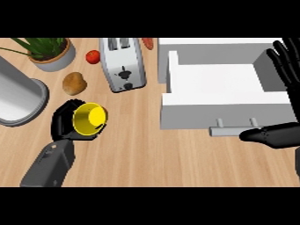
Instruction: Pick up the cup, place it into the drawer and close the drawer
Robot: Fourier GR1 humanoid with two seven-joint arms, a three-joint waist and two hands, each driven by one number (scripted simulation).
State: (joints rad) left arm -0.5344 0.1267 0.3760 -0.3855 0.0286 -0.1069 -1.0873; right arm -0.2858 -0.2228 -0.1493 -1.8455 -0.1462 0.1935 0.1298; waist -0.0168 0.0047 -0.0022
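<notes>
Left hand [71, 123] is wrapped round the yellow cup [89, 118], fingers curled about its outer wall w/ the cup's mouth tipped toward the camera. Cup sits at the left-centre of the worktop [145, 154]; can't tell whether it's lifted clear of the wood or touching it. It's well apart from the drawer [225, 90], which is to the right.

Drawer is pulled open, white box w/ nothing showing inside, handle [233, 130] on its near front face. Right hand [294, 88] shows at the right edge beside the drawer, fingers straight and spread, pointing up, thumb out toward the handle but not gripping it; looks like it's resting.

Progress, by my read: grasp is made, so step 1 is about done. Left to do: carry cup rightward over the drawer's near wall, set it down inside, let go, then push the drawer front shut. So roughly a third in, at most.

Other stuff round the cup: potato [75, 83] just behind it, toaster [122, 64] behind and to the right, tomato [93, 56] by the toaster, potted plant [50, 52] at back left, big grey cylinder [12, 90] at left. None lie on the straight path to the drawer.
</notes>
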